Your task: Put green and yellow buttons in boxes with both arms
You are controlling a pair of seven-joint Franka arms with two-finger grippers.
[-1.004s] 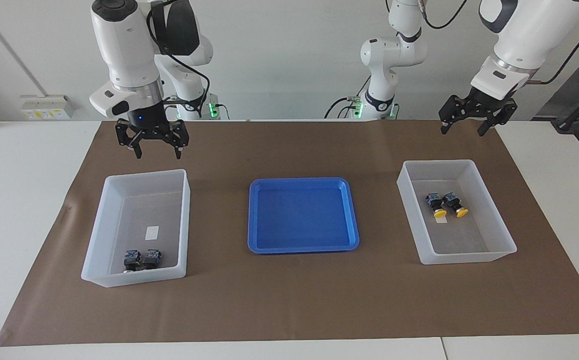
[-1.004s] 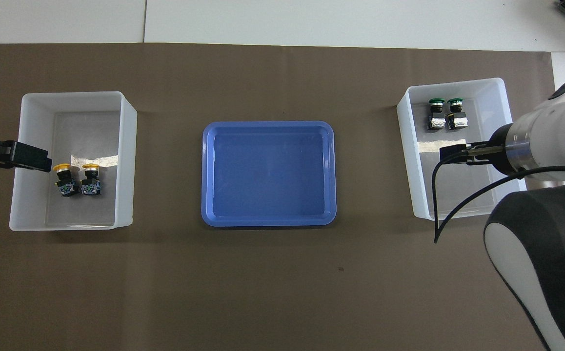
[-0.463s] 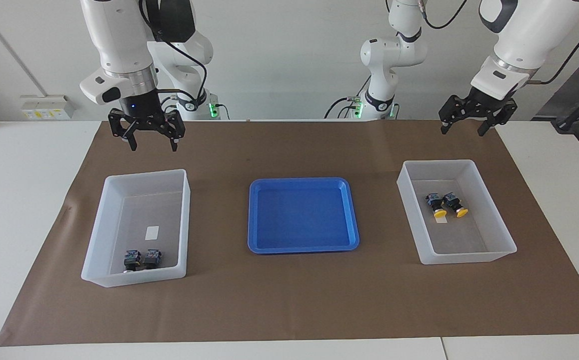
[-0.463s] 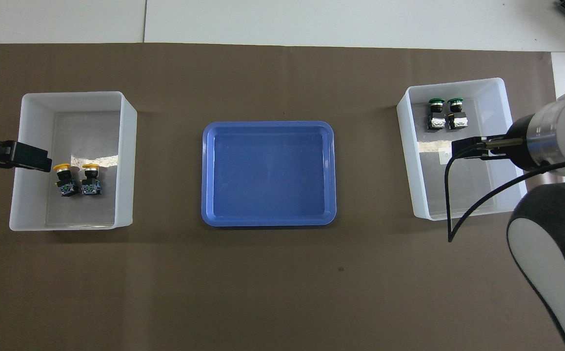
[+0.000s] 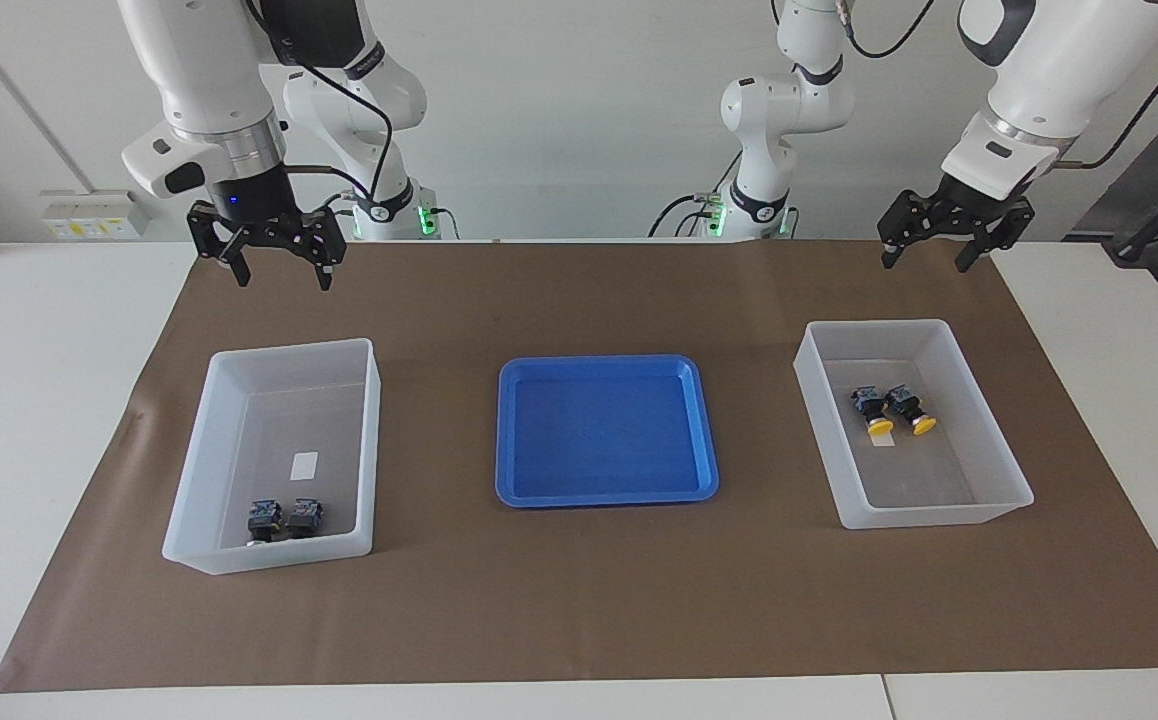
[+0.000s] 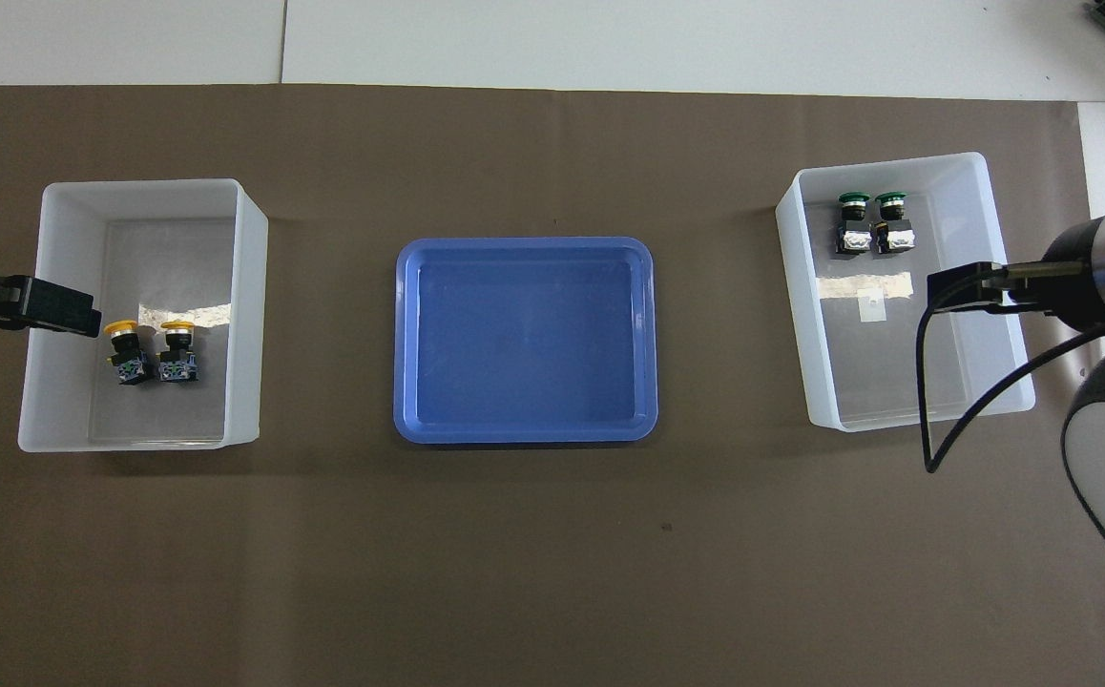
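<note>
**All four buttons boxed, both claws empty and raised**

As the facing view is read first, the right claw [image 5: 279,262] is seen spread and empty, hanging over the brown mat [image 5: 579,620] at the edge nearest the robots, above and clear of the box [image 5: 371,450] at the right arm's end of the desk [image 5: 39,420]. Two buttons [image 5: 284,518] are seen in that box, side by side against its wall farthest from the robots; their caps cannot be made out from this side. The left claw [image 5: 939,255] is likewise spread and empty, held over the mat's edge near the second box [image 5: 819,430], in which two yellow buttons [image 5: 894,408] lie side by side. The blue tray [image 5: 607,495] between the boxes holds nothing.

In the overhead view, the two buttons in the right arm's box [image 6: 796,315] are shown to have green caps [image 6: 872,200], and a small white label [image 6: 870,303] lies on the floor nearer the robots. The yellow pair [image 6: 152,351] is seen mid-floor in the left arm's box [image 6: 247,315], with one black finger [image 6: 47,307] of the left claw covering the wall's rim from above.

The sorting is judged complete, so only a retreat is left. It is best done by keeping both claws high and spread, lifted straight away from the box walls, so that no rim is clipped and no box dragged along the mat.
</note>
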